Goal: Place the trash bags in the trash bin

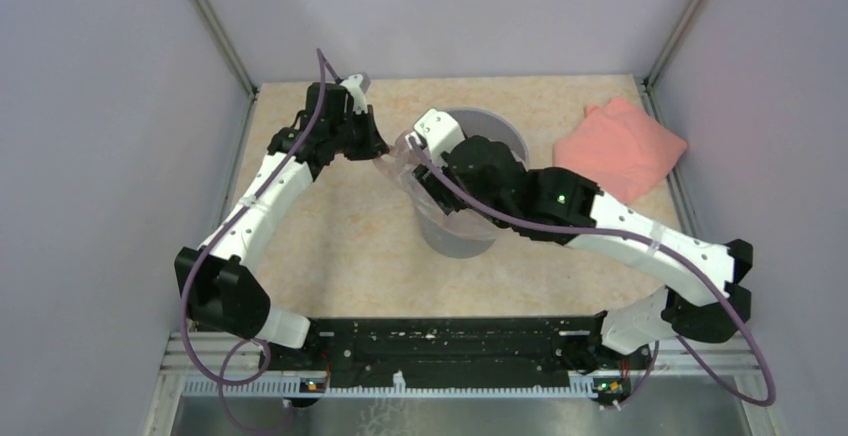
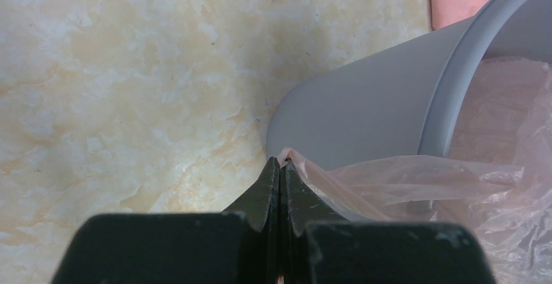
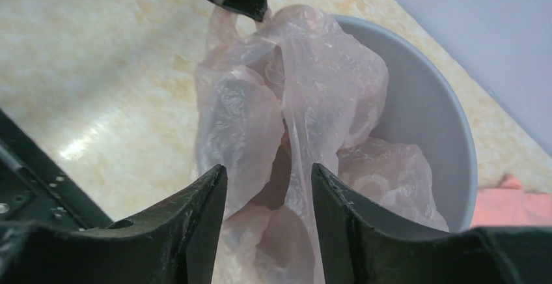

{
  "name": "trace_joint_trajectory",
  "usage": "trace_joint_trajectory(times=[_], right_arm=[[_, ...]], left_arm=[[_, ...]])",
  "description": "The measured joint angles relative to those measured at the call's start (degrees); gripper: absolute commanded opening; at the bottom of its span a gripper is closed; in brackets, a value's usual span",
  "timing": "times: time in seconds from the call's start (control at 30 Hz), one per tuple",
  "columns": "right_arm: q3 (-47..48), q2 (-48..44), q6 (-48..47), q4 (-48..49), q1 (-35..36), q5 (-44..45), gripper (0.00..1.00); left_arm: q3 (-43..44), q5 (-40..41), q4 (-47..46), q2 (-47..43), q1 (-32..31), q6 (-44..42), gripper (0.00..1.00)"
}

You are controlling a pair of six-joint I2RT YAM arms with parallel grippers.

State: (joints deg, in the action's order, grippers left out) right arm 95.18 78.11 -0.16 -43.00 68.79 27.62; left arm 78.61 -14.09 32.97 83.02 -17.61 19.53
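The left fingers (image 2: 268, 193) are clamped tight on a corner of the pale pink bag (image 2: 416, 180), just outside the grey bin (image 2: 371, 108). The left wrist view shows that pinch. The right wrist view shows the right fingers (image 3: 203, 212) standing apart over the bin's mouth, with film hanging between them and most of the bag bunched inside. Overhead, the bin sits mid-way across the bench (image 1: 330, 246), with a salmon bundle (image 1: 620, 146) near the far right corner.

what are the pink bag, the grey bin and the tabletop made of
Pink bag: thin plastic film, translucent, slightly glossy; it crinkles and its folds show through. Grey bin: probably moulded plastic, matte; even colour, smooth wall. Tabletop: beige marble pattern, perhaps laminate; cannot tell.
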Motion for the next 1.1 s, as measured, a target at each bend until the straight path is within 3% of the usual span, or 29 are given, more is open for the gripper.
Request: trace_joint_trajectory(times=[0.13,0.43,0.6,0.87,1.1], right_arm=[[-0.9,3.8,-2.6,0.1,-2.0,1.6,0.48],[-3.5,4.1,-3.8,1.2,-4.9,5.6,0.29],[-4.2,4.0,-3.7,1.8,-6.1,7.5,0.48],[-4.5,2.8,-3.4,1.9,-6.3,7.7,0.52],[-4.5,-2.1,-2.6,1.9,-6.3,7.1,0.66]], left_arm=[[0.0,-0.1,0.0,0.0,0.0,0.0,0.0],[0.0,-0.3,0.0,0.0,0.0,0.0,0.0],[0.0,-0.7,0.0,0.0,0.0,-0.1,0.0],[0.0,-1.1,0.0,0.0,0.0,-0.2,0.0],[0.0,-1.4,0.0,0.0,0.0,-0.2,0.0]])
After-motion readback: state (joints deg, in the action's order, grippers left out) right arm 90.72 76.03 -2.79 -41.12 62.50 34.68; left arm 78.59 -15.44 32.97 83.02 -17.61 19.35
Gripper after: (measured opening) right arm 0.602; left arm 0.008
